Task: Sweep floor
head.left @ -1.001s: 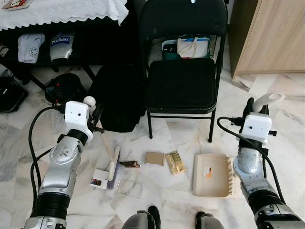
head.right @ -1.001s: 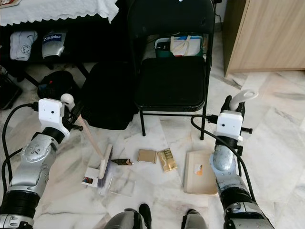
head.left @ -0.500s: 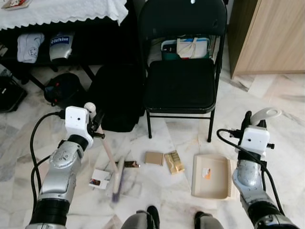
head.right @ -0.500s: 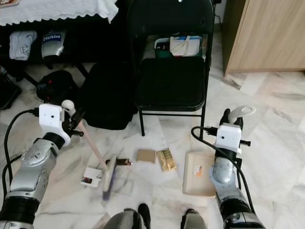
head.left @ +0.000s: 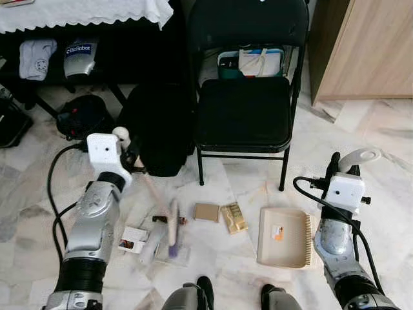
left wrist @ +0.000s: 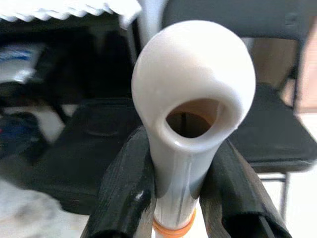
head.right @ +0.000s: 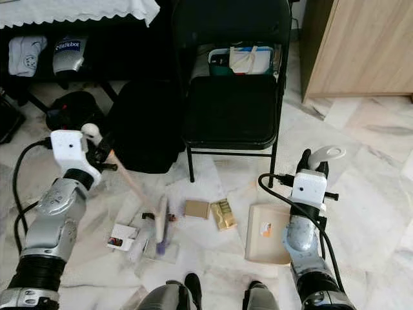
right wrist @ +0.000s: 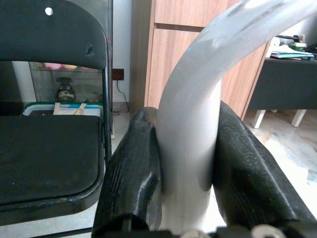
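Marble floor [head.left: 245, 184] carries dustpan [head.left: 282, 237], gold packet [head.left: 233, 217], card [head.left: 131, 239].

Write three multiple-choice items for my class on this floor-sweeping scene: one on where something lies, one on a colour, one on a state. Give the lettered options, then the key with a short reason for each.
1. Where does the flat beige plastic dustpan lie?
A. On the chair seat
B. On the marble floor, in front of the chair's right legs
C. Under the white tablecloth

2. What colour is the folding metal chair?
A. Black
B. Red
C. White

3. What is the left gripper doing?
A. Hanging open
B. Shut on the cream brush handle
C. Shut on the dustpan's handle

Key: 1 B, the dustpan rests on the pale marble floor near the right gripper. 2 A, its seat and back are black. 3 B, the left wrist view shows both black fingers pressed on the handle, and the brush head sits down among the litter.
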`<state>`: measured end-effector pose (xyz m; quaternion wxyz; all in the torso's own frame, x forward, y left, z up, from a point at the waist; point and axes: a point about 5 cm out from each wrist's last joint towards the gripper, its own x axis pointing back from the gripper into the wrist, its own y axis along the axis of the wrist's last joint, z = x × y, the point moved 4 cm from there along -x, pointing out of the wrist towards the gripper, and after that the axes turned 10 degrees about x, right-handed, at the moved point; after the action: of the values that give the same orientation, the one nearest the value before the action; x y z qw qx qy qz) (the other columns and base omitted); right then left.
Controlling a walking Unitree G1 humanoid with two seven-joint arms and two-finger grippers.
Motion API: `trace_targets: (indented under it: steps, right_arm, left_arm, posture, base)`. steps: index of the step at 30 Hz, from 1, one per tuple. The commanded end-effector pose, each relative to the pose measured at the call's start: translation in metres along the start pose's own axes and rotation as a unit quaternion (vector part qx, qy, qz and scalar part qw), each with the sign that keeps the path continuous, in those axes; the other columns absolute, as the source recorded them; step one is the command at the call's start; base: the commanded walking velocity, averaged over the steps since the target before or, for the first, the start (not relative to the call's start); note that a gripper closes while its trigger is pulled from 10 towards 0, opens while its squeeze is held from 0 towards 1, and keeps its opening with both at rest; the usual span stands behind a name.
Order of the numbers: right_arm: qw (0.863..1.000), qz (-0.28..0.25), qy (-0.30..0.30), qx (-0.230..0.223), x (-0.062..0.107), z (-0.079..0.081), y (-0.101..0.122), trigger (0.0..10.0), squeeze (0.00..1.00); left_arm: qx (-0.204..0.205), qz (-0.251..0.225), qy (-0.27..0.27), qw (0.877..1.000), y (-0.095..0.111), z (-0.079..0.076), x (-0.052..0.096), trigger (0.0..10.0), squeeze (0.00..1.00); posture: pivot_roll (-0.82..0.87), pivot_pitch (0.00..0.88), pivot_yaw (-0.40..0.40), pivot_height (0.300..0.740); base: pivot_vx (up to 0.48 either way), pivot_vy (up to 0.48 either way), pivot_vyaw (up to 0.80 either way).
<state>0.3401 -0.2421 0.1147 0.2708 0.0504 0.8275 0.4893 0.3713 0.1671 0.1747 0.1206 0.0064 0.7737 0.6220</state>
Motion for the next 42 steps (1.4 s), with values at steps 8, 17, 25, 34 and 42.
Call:
trace_targets:
  steps: [8,17,25,34,42]
  right_arm:
    - [0.998,0.060,0.030,0.018,0.026,0.009,-0.027,10.0,0.00]
    - [0.997,0.062,0.029,0.020,0.026,0.008,-0.027,10.0,0.00]
    - [0.997,0.064,0.031,0.019,0.026,0.010,-0.027,10.0,0.00]
    - [0.997,0.063,0.031,0.018,0.026,0.009,-0.027,10.0,0.00]
    - [0.998,0.065,0.022,-0.005,0.022,0.010,-0.024,10.0,0.00]
  left_arm:
    - [0.018,0.059,-0.062,0.996,-0.022,-0.021,0.006,10.0,0.00]
    - [0.098,0.077,-0.126,0.984,-0.025,-0.047,0.013,10.0,0.00]
    - [0.115,0.099,-0.169,0.974,-0.027,-0.064,0.021,10.0,0.00]
    - [-0.002,0.027,-0.069,0.997,0.001,-0.027,0.006,10.0,0.00]
    - [-0.034,0.006,-0.072,0.997,0.008,-0.026,0.005,10.0,0.00]
  posture:
    - [0.14,0.315,0.214,0.740]
    - [0.14,0.312,0.213,0.740]
    - [0.14,0.309,0.214,0.740]
    - [0.14,0.300,0.211,0.740]
    - [0.13,0.261,0.199,0.740]
  base:
    - [0.000,0.000,0.00]
    - [0.000,0.000,0.00]
    - [0.000,0.000,0.00]
    - [0.000,0.000,0.00]
    - [0.000,0.000,0.00]
